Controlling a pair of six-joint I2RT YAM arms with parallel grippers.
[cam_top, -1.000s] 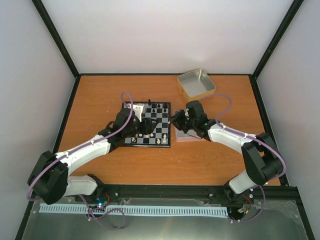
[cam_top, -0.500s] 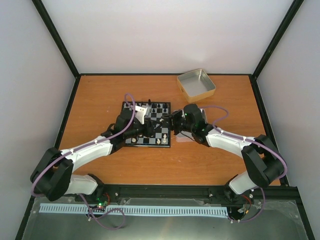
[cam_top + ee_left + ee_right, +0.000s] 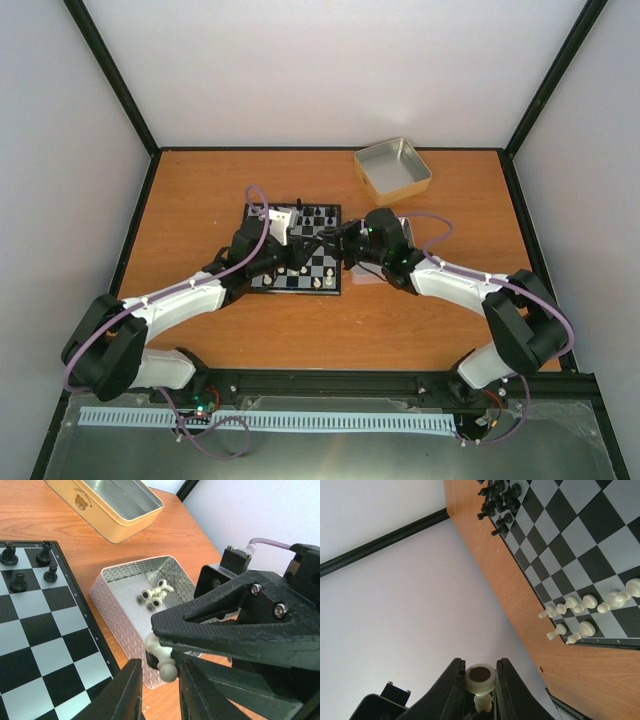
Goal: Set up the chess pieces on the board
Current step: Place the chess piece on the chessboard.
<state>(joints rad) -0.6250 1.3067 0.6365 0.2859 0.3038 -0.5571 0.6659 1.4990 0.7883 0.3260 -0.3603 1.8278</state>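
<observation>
The board lies mid-table, with cream chess pieces along one edge and black pieces at the other. My right gripper is shut on one cream piece, held sideways with its dark base towards the camera. The two grippers meet at the board's right edge. In the left wrist view my left gripper stands open around that piece's rounded head. One finger is close against the head and a gap shows at the other. My left gripper faces the right gripper.
A patterned silver tin beside the board holds a few more cream pieces. A yellow tin stands at the back right. Black pieces stand on the board's far corner.
The right gripper carried its piece left from over the patterned tin to the board's edge. The left gripper came to meet it and its jaws narrowed around the piece's head.
</observation>
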